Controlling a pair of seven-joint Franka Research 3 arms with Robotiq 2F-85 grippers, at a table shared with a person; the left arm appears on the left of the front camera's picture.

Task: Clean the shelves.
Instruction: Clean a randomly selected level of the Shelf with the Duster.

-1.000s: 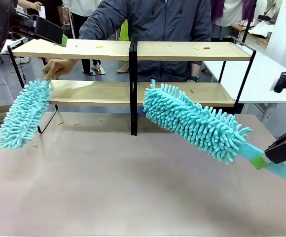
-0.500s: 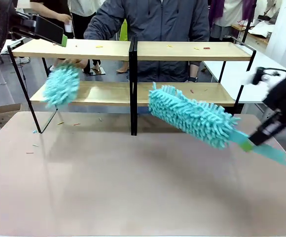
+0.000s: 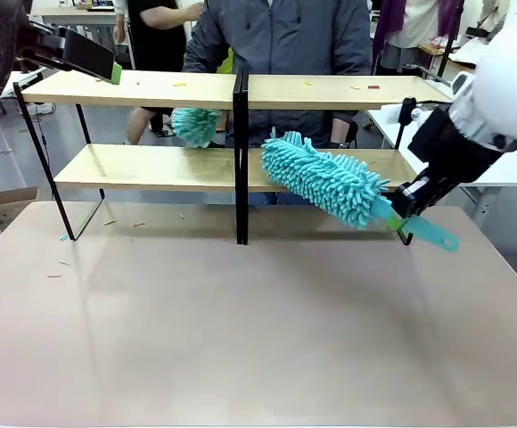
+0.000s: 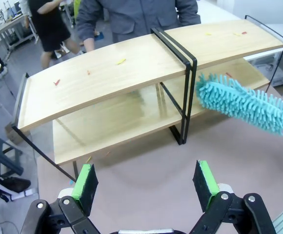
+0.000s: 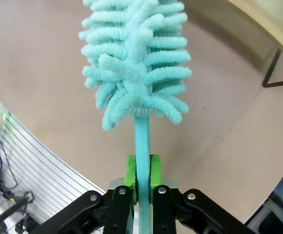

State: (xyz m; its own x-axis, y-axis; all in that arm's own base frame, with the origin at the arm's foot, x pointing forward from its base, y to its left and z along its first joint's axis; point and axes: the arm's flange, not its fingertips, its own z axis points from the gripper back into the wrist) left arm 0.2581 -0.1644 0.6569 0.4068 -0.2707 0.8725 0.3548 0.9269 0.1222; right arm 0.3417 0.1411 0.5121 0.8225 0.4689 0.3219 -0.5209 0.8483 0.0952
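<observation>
The shelves (image 3: 151, 89) stand across the far side of the table, two light-wood boards on a black frame with a central post. My right gripper (image 3: 404, 208) is shut on the handle of a teal fluffy duster (image 3: 323, 179), whose head lies against the front of the lower board, right of the post. In the right wrist view the right gripper (image 5: 142, 178) clamps the handle below the duster head (image 5: 134, 58). A person behind the shelves holds a second teal duster (image 3: 194, 125) over the lower board, left of the post. My left gripper (image 4: 145, 179) hangs open above the shelves (image 4: 107, 73), near their left end (image 3: 114, 71).
Small crumbs (image 3: 179, 84) lie on both boards, and a few more (image 3: 62, 262) lie on the brown table by the left shelf leg. A white table (image 3: 481, 134) stands to the right. People stand behind the shelves.
My right arm has swung left and toward the shelves, bringing its duster from over the table to the lower board. The person's duster went from the table's left edge up onto the lower board.
</observation>
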